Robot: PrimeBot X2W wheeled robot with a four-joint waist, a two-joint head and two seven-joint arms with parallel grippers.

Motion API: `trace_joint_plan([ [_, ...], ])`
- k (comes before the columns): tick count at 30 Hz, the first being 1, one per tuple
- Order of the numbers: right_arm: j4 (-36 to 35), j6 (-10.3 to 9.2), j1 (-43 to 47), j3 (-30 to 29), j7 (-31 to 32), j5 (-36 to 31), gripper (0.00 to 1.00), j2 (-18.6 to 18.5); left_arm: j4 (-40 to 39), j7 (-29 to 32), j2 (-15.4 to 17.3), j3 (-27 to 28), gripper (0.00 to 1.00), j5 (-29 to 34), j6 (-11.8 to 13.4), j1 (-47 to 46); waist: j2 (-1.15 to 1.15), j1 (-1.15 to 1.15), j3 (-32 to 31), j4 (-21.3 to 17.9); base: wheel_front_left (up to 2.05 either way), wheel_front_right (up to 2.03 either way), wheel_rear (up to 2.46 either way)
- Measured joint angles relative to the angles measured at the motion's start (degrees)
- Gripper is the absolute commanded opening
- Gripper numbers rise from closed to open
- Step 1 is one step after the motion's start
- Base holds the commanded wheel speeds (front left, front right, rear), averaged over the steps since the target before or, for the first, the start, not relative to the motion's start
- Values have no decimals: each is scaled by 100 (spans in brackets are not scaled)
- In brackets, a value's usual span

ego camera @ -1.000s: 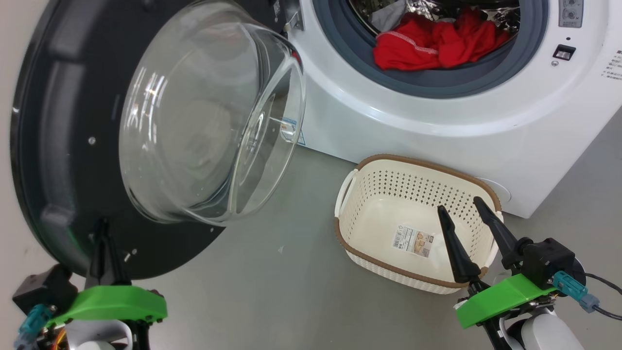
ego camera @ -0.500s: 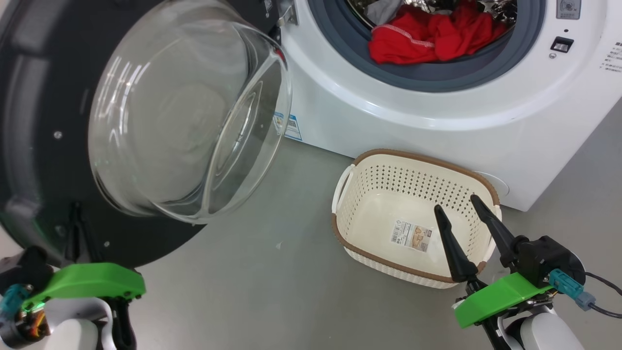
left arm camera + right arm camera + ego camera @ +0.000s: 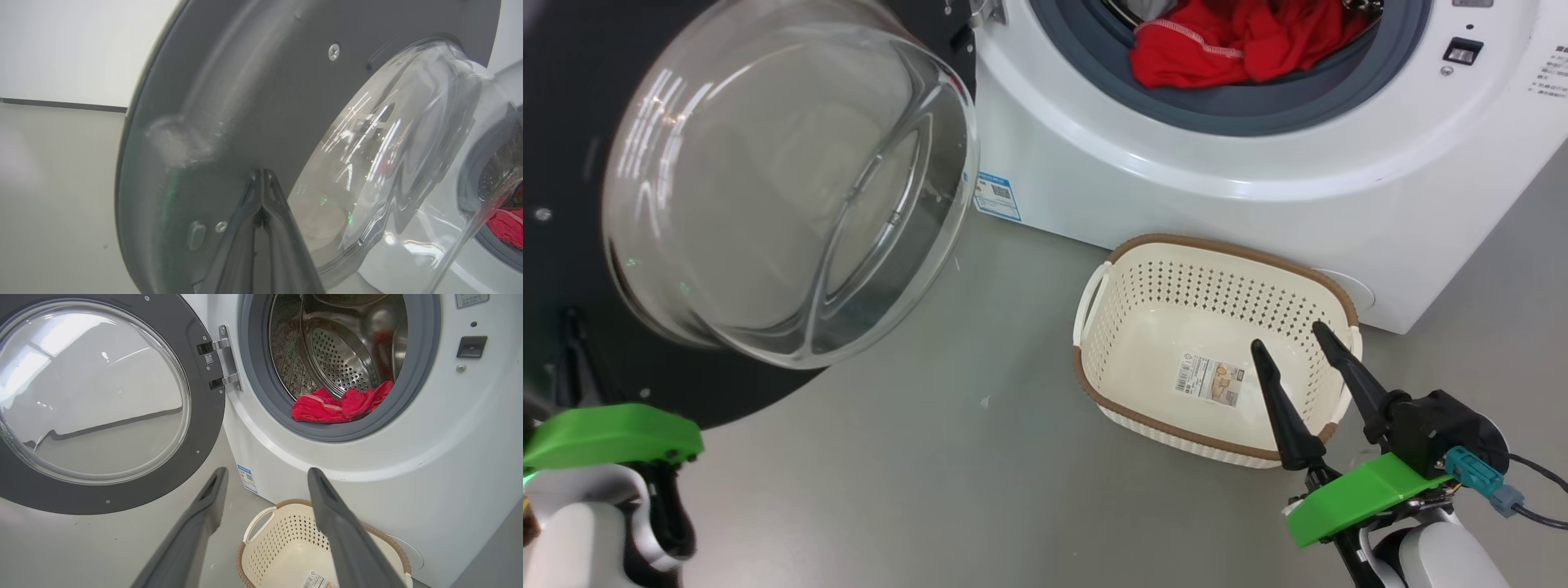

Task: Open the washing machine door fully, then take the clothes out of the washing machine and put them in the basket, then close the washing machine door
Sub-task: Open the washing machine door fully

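Long blk tapered fingers, green brackets, white forearms, teal plug, blk cable

the floor (pale grey) bears the washing machine and the basket just beside it

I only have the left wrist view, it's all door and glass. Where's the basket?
Observer: The basket stands on the floor against the washing machine, to the right of the open door.
Operator: Anything in it yet?
Observer: Just a label sticker on its bottom. The red clothes lie at the drum's mouth.
Operator: And the right gripper?
Observer: The right gripper is open and empty, and it hangs over the basket's near side.
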Motion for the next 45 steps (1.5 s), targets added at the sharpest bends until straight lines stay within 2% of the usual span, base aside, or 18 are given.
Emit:
trace_joint_plan([
  [11,-108,0,-24,12,86,-107,100,-1,523,-25,29,805,0,110,-303,-397,0,0,189,-147,0,0,0],
  [23,-136,0,-73,35,109,-109,100,-3,1033,-42,54,1169,0,677,-515,-666,0,0,283,-314,0,0,0],
  [34,-69,0,-98,54,69,-97,100,-3,1016,-41,-38,1585,0,1012,-657,-665,0,0,213,-419,0,0,0],
  [35,-49,0,-98,55,47,-88,100,-3,965,-41,-47,1614,26,1026,-702,-660,0,0,194,-428,0,0,0],
  [36,-31,0,-98,56,40,-73,100,-3,891,-41,-56,1638,46,1037,-705,-649,0,0,174,-439,0,0,0],
  [37,-14,0,-98,56,15,-46,100,-3,809,-41,-69,1657,46,1071,-708,-639,0,0,156,-451,0,0,0],
  [38,2,0,-98,59,-10,-34,100,-3,689,-41,-83,1673,93,1124,-706,-618,0,0,133,-463,0,0,0],
  [39,24,0,-98,66,-25,-15,100,-3,559,-41,-92,1683,100,1172,-706,-592,0,0,109,-478,0,0,0],
  [45,129,0,-97,80,-166,85,100,-1,-176,-42,-118,1773,100,1294,-756,-359,0,0,-2,-603,0,0,0],
])
